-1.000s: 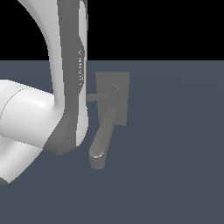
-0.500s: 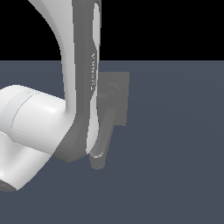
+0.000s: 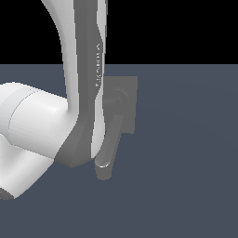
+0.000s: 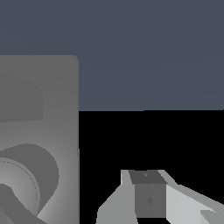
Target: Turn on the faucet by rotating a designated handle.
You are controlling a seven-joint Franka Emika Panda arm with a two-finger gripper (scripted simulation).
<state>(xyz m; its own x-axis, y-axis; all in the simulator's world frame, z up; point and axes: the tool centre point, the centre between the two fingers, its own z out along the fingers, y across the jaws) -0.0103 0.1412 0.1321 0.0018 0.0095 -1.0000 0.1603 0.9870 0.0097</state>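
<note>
The matte grey faucet [image 3: 127,100] has a rectangular back plate, a round hub and a thick spout [image 3: 109,148] that runs down to a rounded end. The handle [image 3: 110,99] shows only as a short dark bar beside the hub; the rest is behind my white arm. In the wrist view the back plate [image 4: 43,109] and the hub [image 4: 26,183] are very close. My gripper [image 4: 148,192] shows only as a grey fingertip block just beside the plate's edge. I cannot see whether it touches the handle. In the exterior view the gripper is hidden behind the arm.
My white and grey arm [image 3: 83,93] crosses in front of the faucet's side toward the exterior view's left. A flat dark blue-grey floor [image 3: 186,162] lies all around.
My arm has swung toward the exterior view's right and covers more of the faucet's handle. The spout has not visibly moved.
</note>
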